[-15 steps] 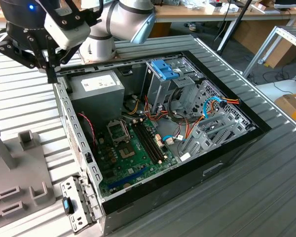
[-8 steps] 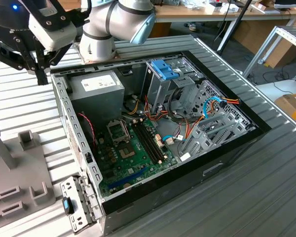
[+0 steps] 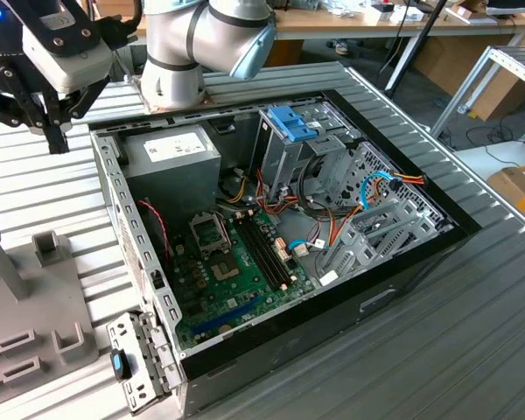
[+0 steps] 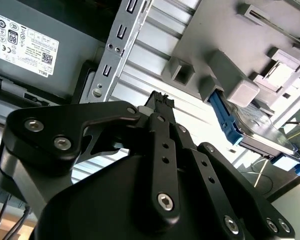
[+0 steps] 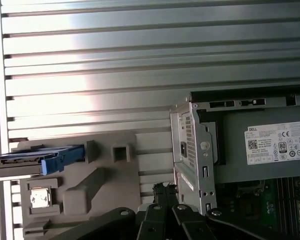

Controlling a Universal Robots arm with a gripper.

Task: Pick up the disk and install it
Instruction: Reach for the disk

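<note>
A ribbed metal tabletop (image 3: 472, 332) carries an open computer case (image 3: 394, 280), its green board (image 3: 236, 262) and grey power box (image 3: 171, 153) bared to a workshop of wooden desks (image 3: 376, 22), loose cables and a cardboard box (image 3: 521, 192) at the exterior view's right. A grey fixture (image 3: 35, 332) lies on the tabletop just beside the case, at the exterior view's left. The disk (image 5: 37, 157) (image 4: 262, 132) rests on that fixture, outside the case, as seen in both wrist views. Its long axis runs towards the case wall, with the chunky blue end nearest the case and the far end cut off by the frame. In the first wrist view it shows thin and edge-on. In the second wrist view its grey-metal face catches the light, and a blue rail runs along its long edge. Whether it stands on edge or lies flat cannot be told. The arm (image 3: 201, 44) reaches over the case's back corner, and the black claw (image 3: 56, 131) (image 4: 160, 100) (image 5: 163, 189) hangs above the tabletop between fixture and case, fingers drawn together on nothing and apart from the disk
</note>
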